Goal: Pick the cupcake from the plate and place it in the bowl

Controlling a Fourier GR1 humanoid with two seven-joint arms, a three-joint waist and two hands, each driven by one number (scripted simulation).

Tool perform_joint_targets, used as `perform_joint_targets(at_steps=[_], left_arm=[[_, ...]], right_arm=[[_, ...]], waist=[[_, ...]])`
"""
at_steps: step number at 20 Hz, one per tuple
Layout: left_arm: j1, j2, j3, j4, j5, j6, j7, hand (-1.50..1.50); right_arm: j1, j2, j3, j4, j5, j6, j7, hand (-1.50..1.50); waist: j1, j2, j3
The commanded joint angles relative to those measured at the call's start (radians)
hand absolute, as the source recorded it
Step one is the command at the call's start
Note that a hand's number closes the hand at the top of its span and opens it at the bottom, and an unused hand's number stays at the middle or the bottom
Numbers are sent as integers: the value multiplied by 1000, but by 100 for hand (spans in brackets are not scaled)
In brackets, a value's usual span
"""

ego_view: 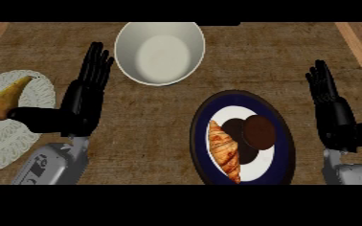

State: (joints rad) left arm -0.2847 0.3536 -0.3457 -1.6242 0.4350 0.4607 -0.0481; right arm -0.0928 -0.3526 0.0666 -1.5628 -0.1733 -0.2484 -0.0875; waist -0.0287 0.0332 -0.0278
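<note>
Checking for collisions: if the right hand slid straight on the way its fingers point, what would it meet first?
Nothing, as far as shows: the right hand points up bare counter, passing right of the plate and bowl.

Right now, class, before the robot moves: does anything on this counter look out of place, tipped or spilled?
Nothing is spilled or broken. The bowl stands upright and empty. One oddity: the cupcake on the plate seems tipped on its side, beside the croissant.
</note>
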Motion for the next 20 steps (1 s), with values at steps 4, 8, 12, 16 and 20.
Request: perform_joint_targets(at_steps=[4,8,12,16,20], left_arm=[[68,75,119,76,80,-175,-59,0],[87,94,105,28,95,-174,-13,0],[145,122,195,30,126,-264,-18,0],[181,112,219,71,142,-332,-72,0],[157,127,217,51,137,-331,-52,0]], right_arm=[[-52,4,78,-76,-51,78,228,-150],[-14,-265,70,80,309,-45,292,-150],[-69,-73,90,29,304,-133,359,-150],[-114,-180,79,32,378,-67,372,-150],[-300,-354,73,92,340,187,562,-150]], waist=[[37,-33,26],[46,-27,15],[33,-34,27],[35,-33,27],[51,-32,26]])
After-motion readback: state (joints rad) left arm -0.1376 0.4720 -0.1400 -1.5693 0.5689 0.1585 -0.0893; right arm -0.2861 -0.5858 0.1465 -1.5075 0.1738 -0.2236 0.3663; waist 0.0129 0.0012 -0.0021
